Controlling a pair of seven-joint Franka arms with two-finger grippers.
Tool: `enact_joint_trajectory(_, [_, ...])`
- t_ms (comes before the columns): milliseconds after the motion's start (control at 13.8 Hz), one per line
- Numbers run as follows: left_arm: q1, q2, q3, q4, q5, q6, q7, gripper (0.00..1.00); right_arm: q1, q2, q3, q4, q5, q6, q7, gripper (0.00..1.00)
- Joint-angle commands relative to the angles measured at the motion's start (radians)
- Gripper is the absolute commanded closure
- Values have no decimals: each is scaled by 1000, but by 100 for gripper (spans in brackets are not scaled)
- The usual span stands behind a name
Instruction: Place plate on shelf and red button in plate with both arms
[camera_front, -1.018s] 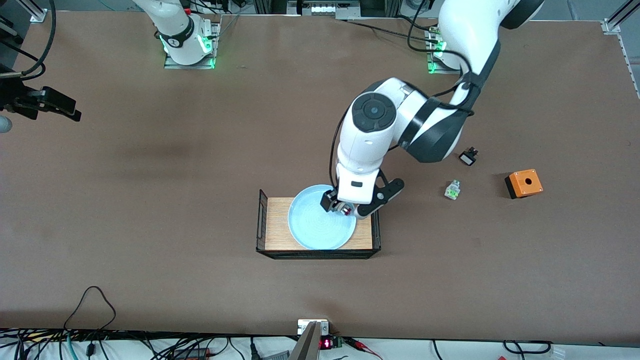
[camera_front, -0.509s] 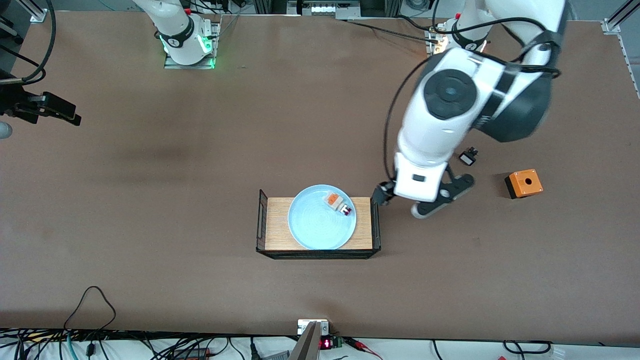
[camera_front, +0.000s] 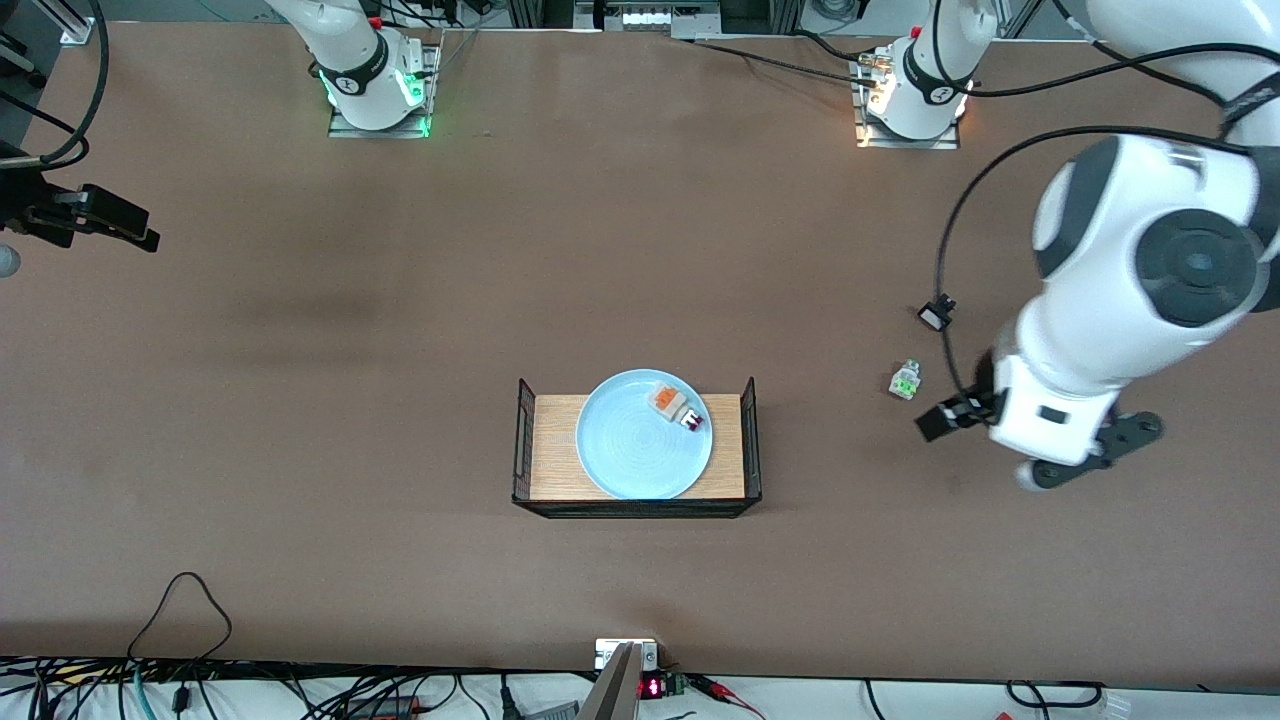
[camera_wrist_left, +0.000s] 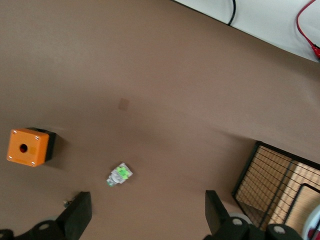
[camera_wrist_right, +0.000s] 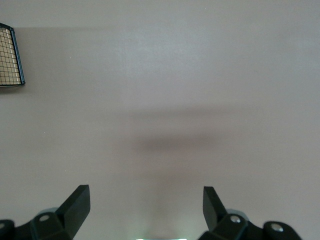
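where tray (camera_front: 530, 440) sits: one plate (camera_front: 630, 455), one red button (camera_front: 680, 408).

You see a matt brown table (camera_front: 300, 420), a wood-grain tray (camera_front: 556, 450) floor inside black wire mesh walls, a smooth pale-blue plate (camera_front: 630, 460) and glossy white plastic shells on the left arm (camera_front: 1120, 300).

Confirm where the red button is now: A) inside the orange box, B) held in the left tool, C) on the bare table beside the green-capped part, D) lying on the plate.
D: the red button lies on the plate, free of either tool.
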Motion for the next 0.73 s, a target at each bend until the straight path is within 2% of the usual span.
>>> enact_joint_trajectory(0, [97, -44, -11, -22, -43, -67, 191, 0, -1, 9, 0, 23, 3, -5, 0, 0])
enact_joint_trajectory(145, [165, -56, -11, -22, -70, -115, 355, 0, -1, 9, 0, 23, 3, -5, 0, 0])
enact_joint_trajectory(364, [196, -88, -8, -67, -71, -170, 574, 0, -1, 9, 0, 24, 3, -5, 0, 0])
enact_joint_trajectory(509, [196, -131, -8, -150, -72, -166, 641, 0, -1, 9, 0, 26, 2, -3, 2, 0])
enact_joint_trajectory(655, [185, -142, -8, -184, -74, -143, 642, 0, -1, 9, 0, 29, 2, 10, 6, 0])
